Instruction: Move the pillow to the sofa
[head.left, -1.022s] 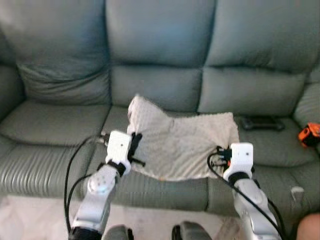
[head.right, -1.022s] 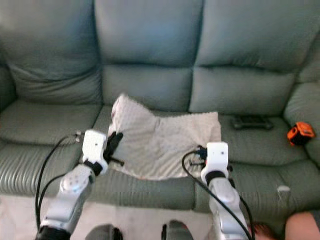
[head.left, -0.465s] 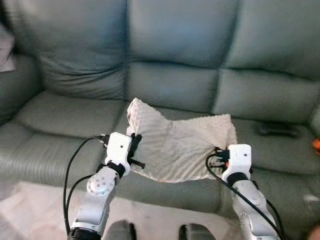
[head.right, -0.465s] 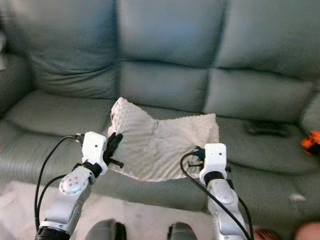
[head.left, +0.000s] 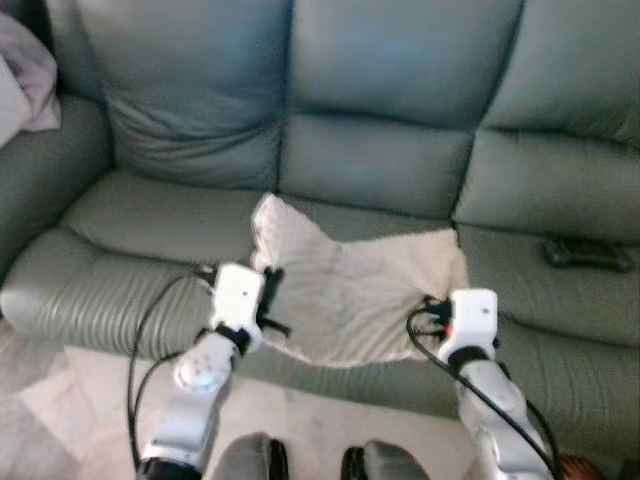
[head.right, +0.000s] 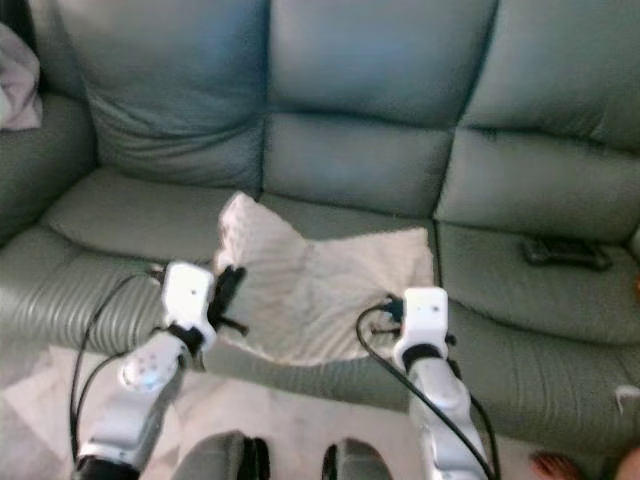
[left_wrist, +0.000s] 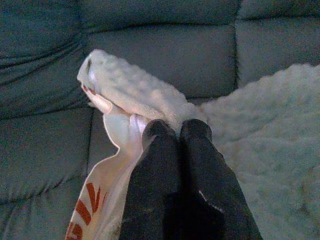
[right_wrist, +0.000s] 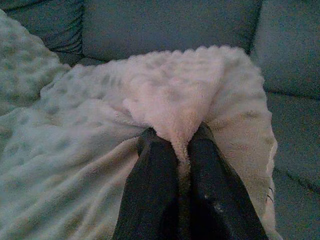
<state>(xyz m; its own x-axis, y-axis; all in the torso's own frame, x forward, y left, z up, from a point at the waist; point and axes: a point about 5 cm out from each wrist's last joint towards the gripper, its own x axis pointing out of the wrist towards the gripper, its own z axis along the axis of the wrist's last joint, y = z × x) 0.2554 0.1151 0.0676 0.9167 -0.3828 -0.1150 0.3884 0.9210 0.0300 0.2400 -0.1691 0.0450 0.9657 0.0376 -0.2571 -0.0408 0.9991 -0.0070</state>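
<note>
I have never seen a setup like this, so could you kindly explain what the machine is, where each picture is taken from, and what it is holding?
This is a walking humanoid robot with two silver arms, each ending in two black fingers. Two pictures come from cameras in its head, looking down at a grey-green sofa. The other two come from cameras on its wrists, looking along the fingers. The left gripper and the right gripper are each shut on an edge of a cream pillow, which looks limp and hangs between them over the seat's front edge. A dark remote-like thing lies on the seat at the right, and pale cloth lies on the armrest at the left.
</note>
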